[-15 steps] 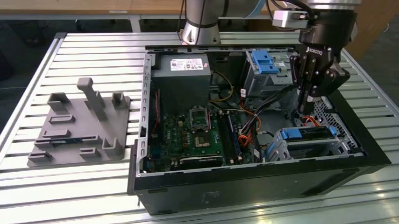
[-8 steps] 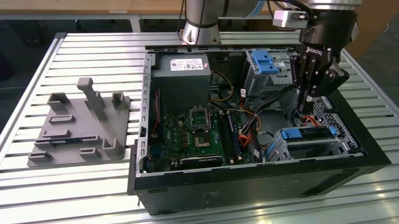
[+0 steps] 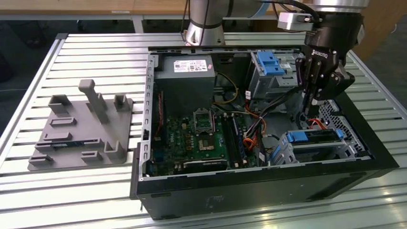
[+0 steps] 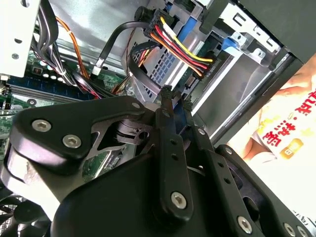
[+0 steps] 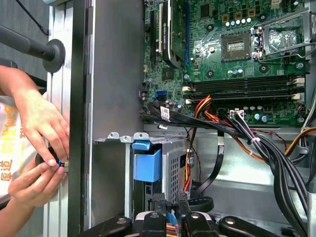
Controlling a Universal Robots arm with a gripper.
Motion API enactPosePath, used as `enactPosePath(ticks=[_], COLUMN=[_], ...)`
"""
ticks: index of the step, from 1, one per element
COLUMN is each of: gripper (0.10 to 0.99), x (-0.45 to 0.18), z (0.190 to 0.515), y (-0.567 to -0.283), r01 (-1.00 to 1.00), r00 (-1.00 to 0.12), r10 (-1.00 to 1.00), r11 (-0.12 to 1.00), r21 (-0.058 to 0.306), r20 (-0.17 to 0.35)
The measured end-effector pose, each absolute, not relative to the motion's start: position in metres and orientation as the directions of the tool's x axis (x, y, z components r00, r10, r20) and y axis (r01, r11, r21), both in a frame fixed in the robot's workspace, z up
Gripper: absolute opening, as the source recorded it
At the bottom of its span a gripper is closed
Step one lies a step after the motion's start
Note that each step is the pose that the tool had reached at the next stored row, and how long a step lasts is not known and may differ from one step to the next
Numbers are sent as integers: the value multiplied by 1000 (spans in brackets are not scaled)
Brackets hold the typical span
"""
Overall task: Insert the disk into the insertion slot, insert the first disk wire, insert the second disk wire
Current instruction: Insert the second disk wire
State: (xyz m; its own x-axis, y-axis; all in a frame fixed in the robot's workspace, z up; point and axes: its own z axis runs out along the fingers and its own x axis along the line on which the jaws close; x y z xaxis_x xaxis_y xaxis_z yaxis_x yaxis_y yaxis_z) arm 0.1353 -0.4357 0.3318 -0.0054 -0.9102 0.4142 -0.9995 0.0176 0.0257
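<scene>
The disk (image 3: 316, 137), black in its bright blue carrier, lies in the insertion slot (image 3: 346, 151), a low grey cage at the case's corner on the exterior view's right. My gripper (image 3: 306, 113) hangs just above the disk's inner end. In both wrist views the black fingers (image 4: 165, 113) stand close together with a thin black disk wire (image 5: 170, 217) pinched between them. The gripper (image 4: 176, 96) points at the cage (image 4: 237, 84), where a red, yellow and black wire bundle (image 4: 177, 47) ends in a black plug. The carrier's blue end (image 5: 147, 165) faces the gripper (image 5: 170, 200).
A taller bay with a blue latch (image 3: 270, 64) stands behind the gripper. The motherboard (image 3: 197, 138) and loose cables (image 5: 276, 148) fill the case floor. A person's hands (image 5: 39, 148) work at the case's outer wall. A grey fixture plate (image 3: 83, 129) lies on the exterior view's left.
</scene>
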Motion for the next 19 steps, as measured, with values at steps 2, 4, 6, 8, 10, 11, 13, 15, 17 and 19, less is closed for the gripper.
enactPosePath(ticks=[2,4,6,8,10,11,13,15,17,19], gripper=[231,216,153,145,145,145,145,145,145,145], x=[135,136,136,136,136,136,136,136,141,143], z=[331,331,331,331,330,330,330,331,331,331], y=[-436,-436,-436,-436,-436,-436,-436,-436,-436,-436], r01=[-1000,-999,-999,-999,-999,-999,-999,-999,-999,-999], r00=[-6,-6,-7,-7,-7,-7,-7,-7,-3,2], r10=[-910,-910,-911,-912,-913,-914,-914,-914,-913,-914], r11=[18,18,19,19,19,19,19,19,19,19], r21=[26,26,26,26,26,26,26,26,37,48], r20=[414,414,412,410,407,407,407,407,407,407])
